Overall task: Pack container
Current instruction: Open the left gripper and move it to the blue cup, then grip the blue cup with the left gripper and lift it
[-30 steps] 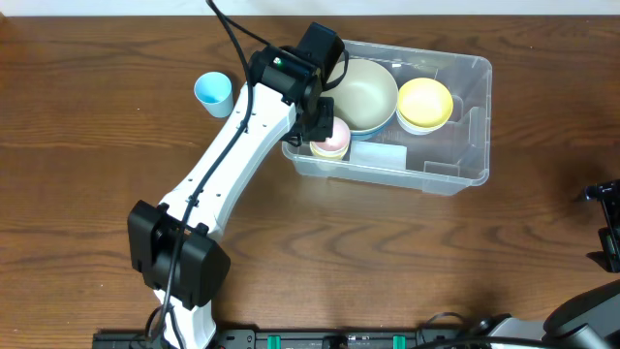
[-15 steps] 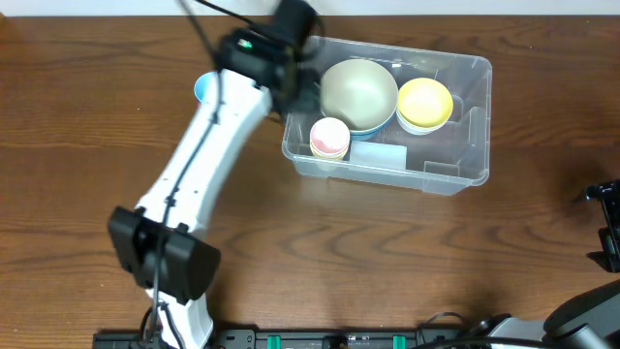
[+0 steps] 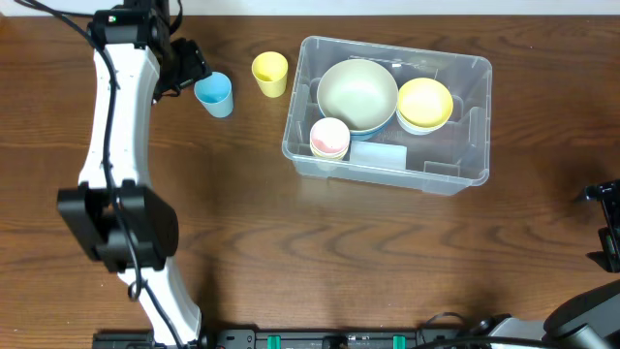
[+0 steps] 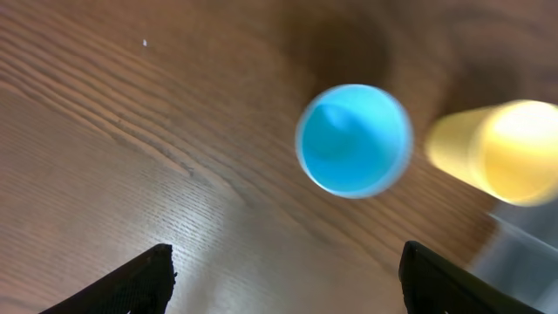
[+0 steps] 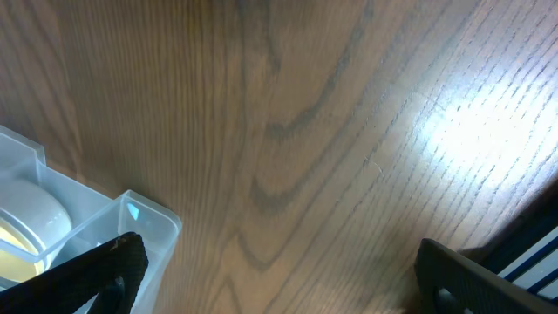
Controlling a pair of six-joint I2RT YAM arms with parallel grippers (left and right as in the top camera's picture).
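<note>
Container (image 3: 387, 174) is found well to the right of the left claw (image 3: 184, 66), past both cups. Left claw is spread wide & empty; blue cup (image 3: 214, 94) sits just ahead of its tips, not between them. For a clean pick, the claw should be lowered until the cup is straddled & centred, then closed gently so the yellow cup (image 3: 270, 74), just beyond, isn't knocked. Container: clear rect. bin, rounded corners, thick rim, moulded ridges; bowls already inside. Right claw (image 5: 279, 262), released too, is parked w/ a bin corner near one tip.
</note>
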